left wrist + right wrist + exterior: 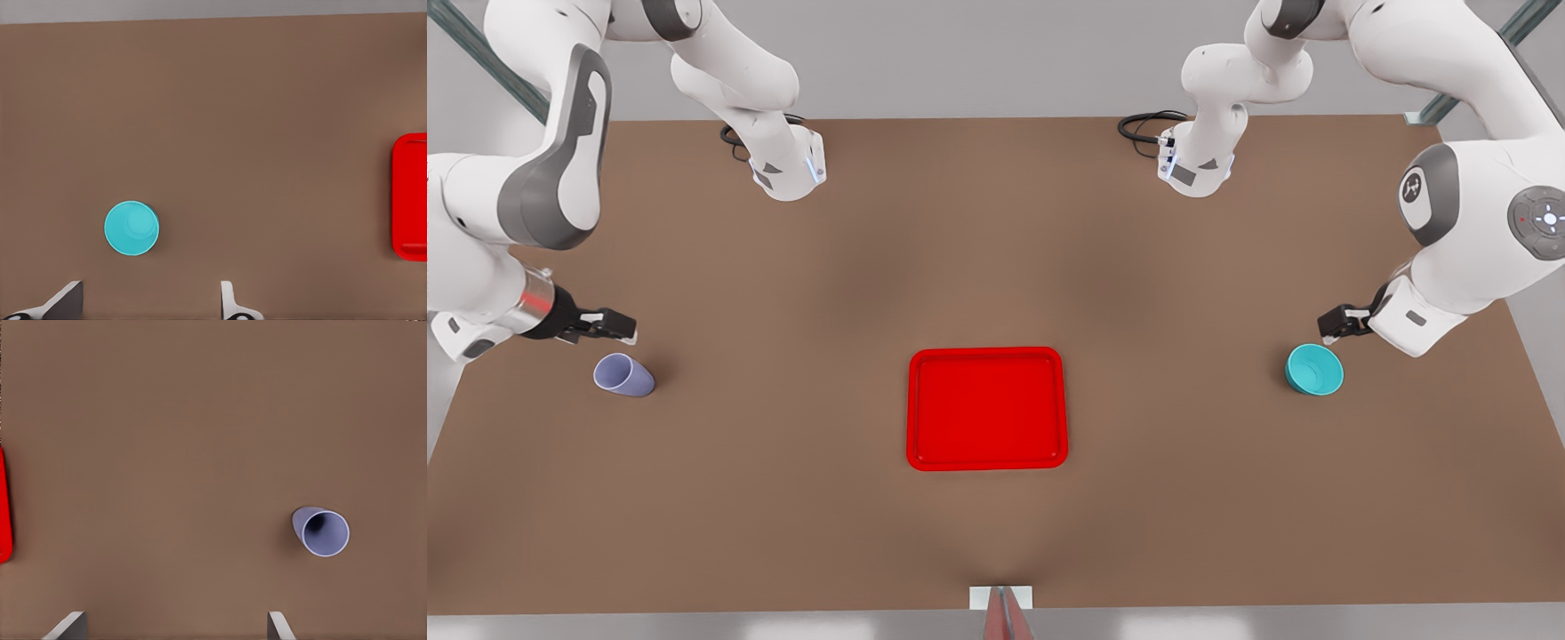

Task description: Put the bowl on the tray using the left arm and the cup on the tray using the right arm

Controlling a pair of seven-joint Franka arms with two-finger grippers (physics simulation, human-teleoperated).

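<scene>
The red tray lies flat near the middle of the brown table, nearest the camera of the three task things and well apart from the other two. On the front view's left the lavender cup stands on the table, with the right gripper hanging above and just beside it. On the front view's right the teal bowl sits upright, the left gripper hovering close over its far edge.

The wrist views add what the front view hides. The left wrist view looks straight down into the bowl and shows two fingertips spread wide, holding nothing, with an edge of the tray off to one side. The right wrist view looks into the cup's dark mouth, its fingers likewise wide apart and empty.
</scene>
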